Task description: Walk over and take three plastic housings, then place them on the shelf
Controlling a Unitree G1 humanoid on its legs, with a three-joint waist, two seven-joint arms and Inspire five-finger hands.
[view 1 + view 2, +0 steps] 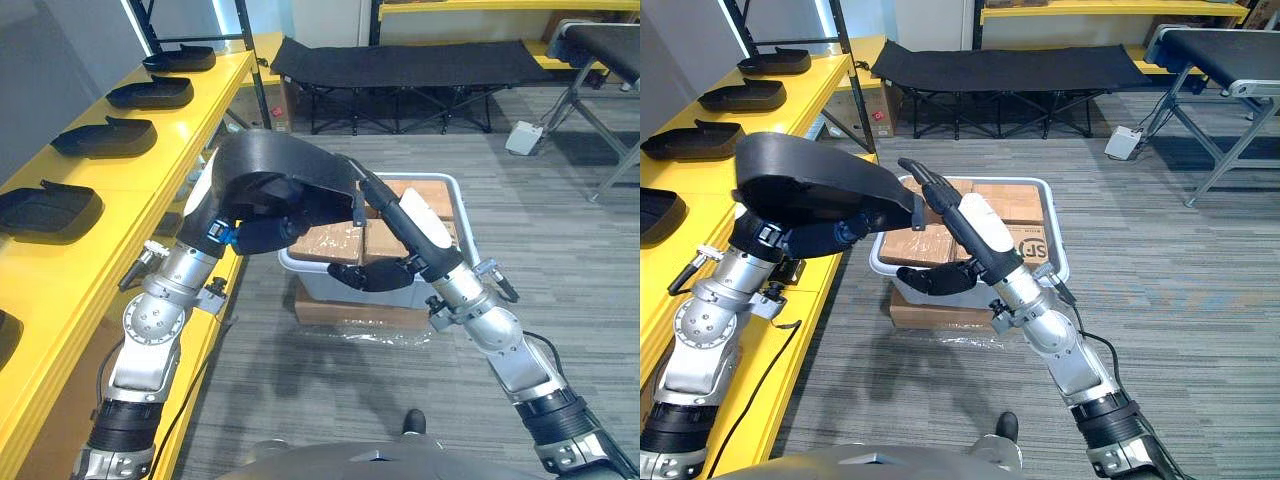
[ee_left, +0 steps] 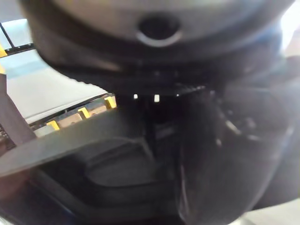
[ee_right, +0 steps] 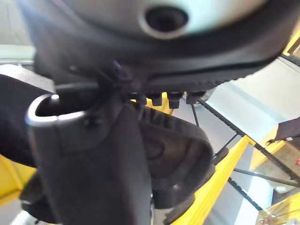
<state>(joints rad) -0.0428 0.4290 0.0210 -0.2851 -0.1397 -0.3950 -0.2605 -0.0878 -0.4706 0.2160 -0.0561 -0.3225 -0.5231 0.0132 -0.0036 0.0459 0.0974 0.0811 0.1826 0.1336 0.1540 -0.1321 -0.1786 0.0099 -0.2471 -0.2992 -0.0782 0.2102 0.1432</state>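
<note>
Item in transit: one black plastic housing [image 1: 280, 170], held aloft at centre-left of the frame, just beside the yellow shelf [image 1: 60, 275] that runs along the left edge.

Left hand [image 1: 250, 236] sits beneath it with its fingers curled into the hollow underside. They are clamped on it and, by judgement, bear the weight.

Right hand [image 1: 975, 235] stands at the housing's right edge, fingers straight and close together, touching the rim. This is judged a steadying prop, not a grip.

Shelved housings [image 1: 105, 135] lie in a row at upper left. A white bin [image 1: 455, 188] of cardboard boxes [image 1: 335, 242] stands at centre. Placement is not yet made.
</note>
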